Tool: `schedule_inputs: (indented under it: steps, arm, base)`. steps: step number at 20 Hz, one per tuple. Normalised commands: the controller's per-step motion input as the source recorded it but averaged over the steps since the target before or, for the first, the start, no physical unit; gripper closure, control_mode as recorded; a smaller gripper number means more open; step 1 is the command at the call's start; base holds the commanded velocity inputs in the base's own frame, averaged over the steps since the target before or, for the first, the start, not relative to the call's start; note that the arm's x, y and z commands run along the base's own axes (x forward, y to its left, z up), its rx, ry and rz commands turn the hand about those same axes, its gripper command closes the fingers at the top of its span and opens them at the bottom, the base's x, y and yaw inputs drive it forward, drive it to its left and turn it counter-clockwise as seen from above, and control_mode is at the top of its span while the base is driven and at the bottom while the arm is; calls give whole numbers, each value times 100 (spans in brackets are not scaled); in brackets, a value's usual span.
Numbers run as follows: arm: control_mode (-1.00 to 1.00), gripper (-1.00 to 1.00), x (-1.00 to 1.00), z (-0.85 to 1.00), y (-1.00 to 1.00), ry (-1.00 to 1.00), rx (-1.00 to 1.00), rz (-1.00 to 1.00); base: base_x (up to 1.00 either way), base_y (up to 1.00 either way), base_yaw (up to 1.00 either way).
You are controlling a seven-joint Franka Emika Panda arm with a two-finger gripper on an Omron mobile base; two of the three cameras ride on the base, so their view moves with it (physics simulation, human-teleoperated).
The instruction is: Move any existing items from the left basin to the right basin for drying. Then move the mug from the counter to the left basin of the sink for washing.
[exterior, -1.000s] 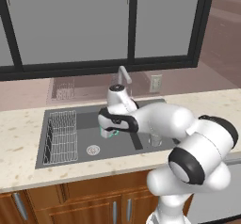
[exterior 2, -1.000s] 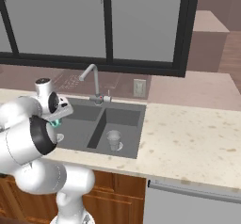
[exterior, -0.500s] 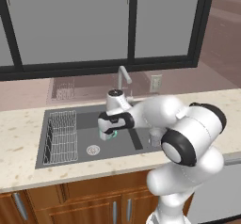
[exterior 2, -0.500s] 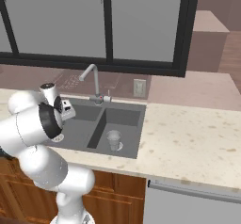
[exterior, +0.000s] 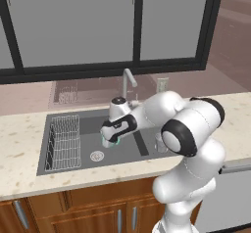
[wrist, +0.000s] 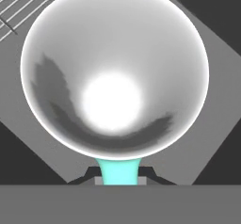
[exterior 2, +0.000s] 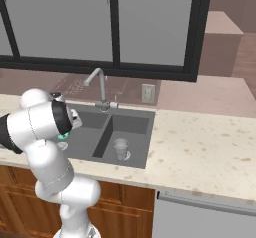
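The two-finger gripper is closed narrowly on the small teal mug with a handle, gripping it at the handle side; in the hand view the mug's pale interior lies directly ahead of the gripper, mouth facing the camera, with the teal handle running down between the fingertips. In the left base view the mug hangs under the hand above the wider dark grey rectangular basin, near that basin's middle, well left of the dividing wall, with the round drain below and to its left and the wire rack along the basin's left side. In the right base view a sliver of the teal mug shows just below the arm's dark joint. The small translucent grey drinking glass stands upright in the narrower square dark grey basin, near its front edge, well apart from the gripper. The chrome gooseneck faucet rises behind the dividing wall, at the rear edge of the beige speckled stone countertop.
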Motion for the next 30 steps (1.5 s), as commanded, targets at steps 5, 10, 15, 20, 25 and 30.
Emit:
schedule_inputs:
  steps: [5, 10, 15, 20, 25, 30]
  arm:
    - [-100, 100, 16, -24, 8, 0, 0, -1]
    - [-100, 100, 15, -22, 4, 0, 0, -3]
    - [-100, 100, 17, -22, 6, 0, 0, -4]
    - [-100, 100, 19, -22, 7, 0, 0, -4]
    - [-100, 100, 21, -23, 9, 0, 0, -4]
    - [-100, 100, 20, -23, 8, 0, 0, -4]
  base:
    - [0, 0, 0]
    - [0, 0, 0]
    - [0, 0, 0]
    - [0, 0, 0]
    - [0, 0, 0]
    - [0, 0, 0]
